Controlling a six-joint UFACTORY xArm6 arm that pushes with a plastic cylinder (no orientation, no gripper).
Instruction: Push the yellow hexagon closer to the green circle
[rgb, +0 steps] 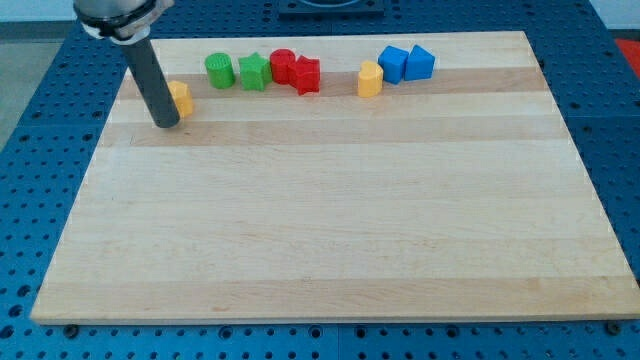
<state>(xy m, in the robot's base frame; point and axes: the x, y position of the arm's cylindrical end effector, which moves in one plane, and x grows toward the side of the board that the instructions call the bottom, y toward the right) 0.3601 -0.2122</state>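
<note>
The yellow hexagon (181, 99) lies near the board's top left. My tip (166, 124) rests on the board right at its left side, touching or nearly touching it; the rod hides part of the hexagon. The green circle (219, 70) stands a short way up and to the right of the hexagon, at the left end of a row along the view's top.
Right of the green circle stand a green star (254, 72), a red circle (283, 66) and a red star (306, 75). Farther right are another yellow block (370, 79) and two blue blocks (394, 63) (419, 62). The wooden board (330, 220) sits on a blue perforated table.
</note>
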